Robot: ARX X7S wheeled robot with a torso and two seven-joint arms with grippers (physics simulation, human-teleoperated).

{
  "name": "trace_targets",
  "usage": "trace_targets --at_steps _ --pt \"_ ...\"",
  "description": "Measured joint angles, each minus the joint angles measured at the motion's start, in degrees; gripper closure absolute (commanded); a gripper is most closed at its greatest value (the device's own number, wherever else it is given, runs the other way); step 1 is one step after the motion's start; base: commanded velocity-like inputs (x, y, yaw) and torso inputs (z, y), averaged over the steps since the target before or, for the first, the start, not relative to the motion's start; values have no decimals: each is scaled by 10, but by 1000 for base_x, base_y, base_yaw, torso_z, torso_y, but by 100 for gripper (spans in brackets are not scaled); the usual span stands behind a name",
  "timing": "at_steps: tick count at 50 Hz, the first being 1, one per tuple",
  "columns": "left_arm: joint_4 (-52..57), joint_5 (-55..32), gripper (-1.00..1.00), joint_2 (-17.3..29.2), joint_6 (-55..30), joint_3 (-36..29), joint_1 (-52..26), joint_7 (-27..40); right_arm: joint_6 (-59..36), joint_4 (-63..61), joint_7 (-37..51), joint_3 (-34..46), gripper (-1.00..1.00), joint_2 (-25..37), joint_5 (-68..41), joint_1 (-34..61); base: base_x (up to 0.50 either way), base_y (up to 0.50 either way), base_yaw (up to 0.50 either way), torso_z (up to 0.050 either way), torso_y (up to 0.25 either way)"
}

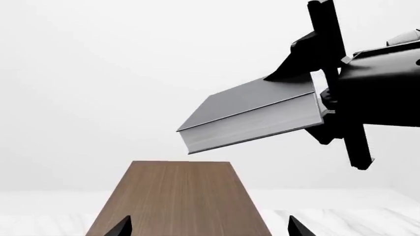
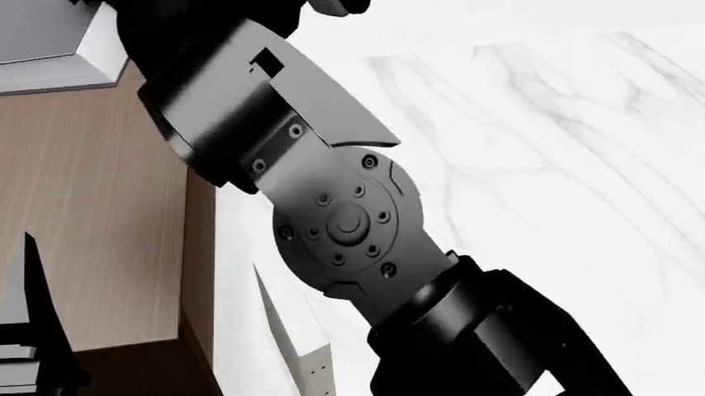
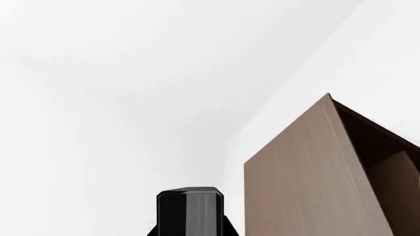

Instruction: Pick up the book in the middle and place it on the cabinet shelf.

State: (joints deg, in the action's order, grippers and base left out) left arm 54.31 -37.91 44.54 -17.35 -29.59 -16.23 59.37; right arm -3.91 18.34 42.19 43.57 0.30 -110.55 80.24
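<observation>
While the right claw [image 1: 325, 101] pinched the book [image 1: 253, 115] above the cabinet shelf [image 1: 180, 196], lowering it level seemed wisest; the left claw was open and empty.

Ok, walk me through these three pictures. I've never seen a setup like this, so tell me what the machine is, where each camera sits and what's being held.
This is a simulated two-armed robot on wheels, steered by a person. One camera sits on its head and one near each gripper.

The left wrist picture shows most. The right gripper, a black clamp, holds the dark grey book by one end, tilted in the air above the wood-grain cabinet shelf. The book is not touching the shelf yet. The two dark tips at the bottom edge are the left gripper, open and empty.

The head picture looks down. The right arm fills it, with the cabinet beside it and a marble floor.

The right wrist picture shows mainly the cabinet's side and white walls.
</observation>
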Motion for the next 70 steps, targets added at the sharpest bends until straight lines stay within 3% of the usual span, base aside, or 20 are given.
trace_targets --at_steps 24,44,56,70 --pt "4 -7 -100 5 -3 -1 -5 5 128 10 -61 197 100 0 -134 32 0 0 0 0 1" --pt "4 -10 -100 5 0 -3 -7 5 248 18 -150 414 100 -2 -316 97 0 0 0 1 1" --pt "2 -10 -100 6 4 -4 -6 5 272 21 -172 465 100 -2 -355 99 0 0 0 0 2" --pt "-2 -7 -100 5 8 -6 -6 4 267 30 -186 472 100 -3 -339 91 0 0 0 0 1"
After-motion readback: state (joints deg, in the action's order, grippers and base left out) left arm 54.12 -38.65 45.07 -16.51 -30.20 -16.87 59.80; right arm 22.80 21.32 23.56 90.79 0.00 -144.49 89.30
